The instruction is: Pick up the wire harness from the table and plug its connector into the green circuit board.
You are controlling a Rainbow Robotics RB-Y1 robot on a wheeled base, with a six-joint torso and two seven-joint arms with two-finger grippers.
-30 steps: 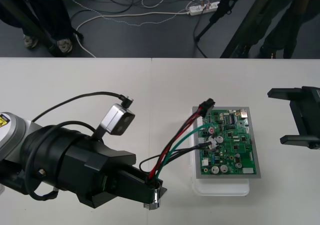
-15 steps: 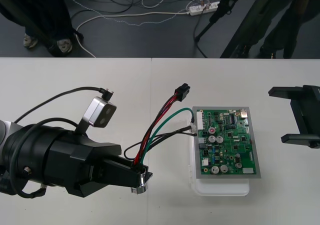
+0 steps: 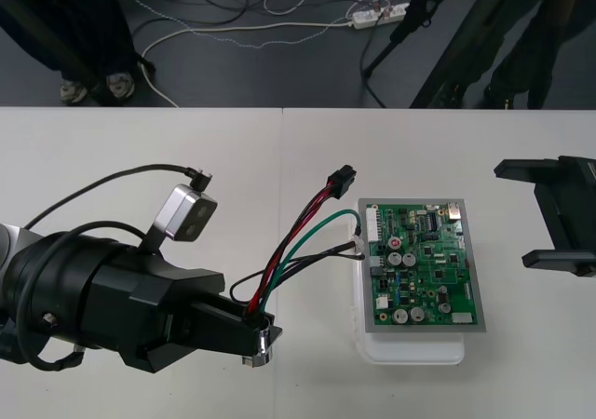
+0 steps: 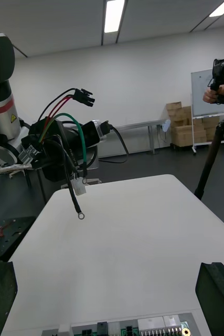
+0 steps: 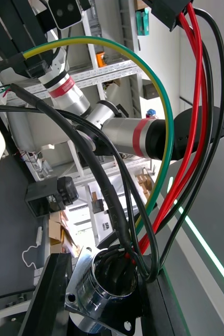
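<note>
Clamping the left gripper (image 3: pixel 253 337) on the harness (image 3: pixel 291 256) at its metal socket (image 5: pixel 109 289) and backing off the green board (image 3: pixel 424 268) lately, so leaving the plug (image 3: pixel 342 180) dangling by its far left corner, unplugged. Probably needing another approach. Keeping the right gripper (image 3: pixel 538 216) parked wide open.

R gripper (image 3: pixel 512 214) runs off the front view's right edge. In L wrist view the plug (image 5: pixel 167 10) is clipped by the frame edge (socket (image 5: pixel 109 291) flange too). R wrist view cuts the board (image 4: pixel 117 332) to a thin strip, comps too small to tell.
</note>
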